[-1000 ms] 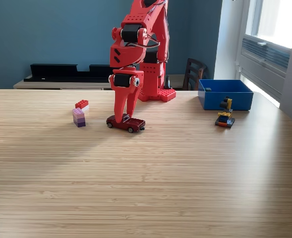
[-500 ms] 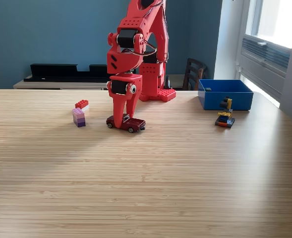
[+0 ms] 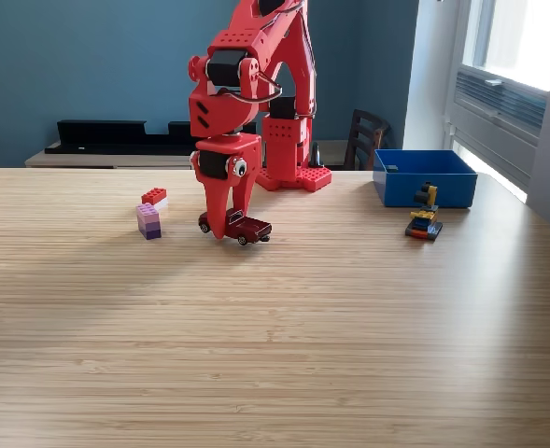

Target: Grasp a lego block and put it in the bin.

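Note:
A red-and-white lego block [image 3: 154, 197] and a taller pink-and-purple lego stack [image 3: 148, 221] sit on the wooden table at the exterior view's left. Another small stack of yellow, black and red lego [image 3: 425, 218] stands in front of the blue bin [image 3: 424, 177] at the right. My red gripper [image 3: 223, 231] points down near the middle, right of the pink-and-purple stack. Its fingers are closed on the left end of a dark red toy car [image 3: 245, 227]. The car is between them.
The arm's red base [image 3: 291, 173] stands at the table's back edge. A dark chair [image 3: 366, 138] is behind the table, left of the bin. A low black shelf runs along the blue back wall.
The arm has swung towards the exterior view's left and the fingers have drawn together. The toy car has shifted slightly left and back.

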